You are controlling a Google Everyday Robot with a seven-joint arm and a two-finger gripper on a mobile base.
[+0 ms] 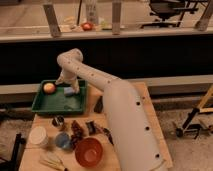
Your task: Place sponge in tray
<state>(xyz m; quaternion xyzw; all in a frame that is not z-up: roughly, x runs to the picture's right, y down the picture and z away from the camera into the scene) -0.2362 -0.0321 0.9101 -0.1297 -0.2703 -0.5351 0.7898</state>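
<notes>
The dark-green tray [52, 106] sits at the back left of the wooden table. The light-blue sponge [68, 91] lies inside it near the back rim, next to an orange fruit [49, 88]. My gripper [70, 84] hangs at the end of the white arm [115, 105], over the tray and right at the sponge. The gripper hides part of the sponge, and I cannot tell whether the two are touching.
In front of the tray stand a small can [59, 121], a white cup [39, 136], a blue cup [62, 141], a red-orange bowl [89, 151] and dark snack packets [80, 129]. A dark object [98, 105] lies right of the tray. A counter runs behind.
</notes>
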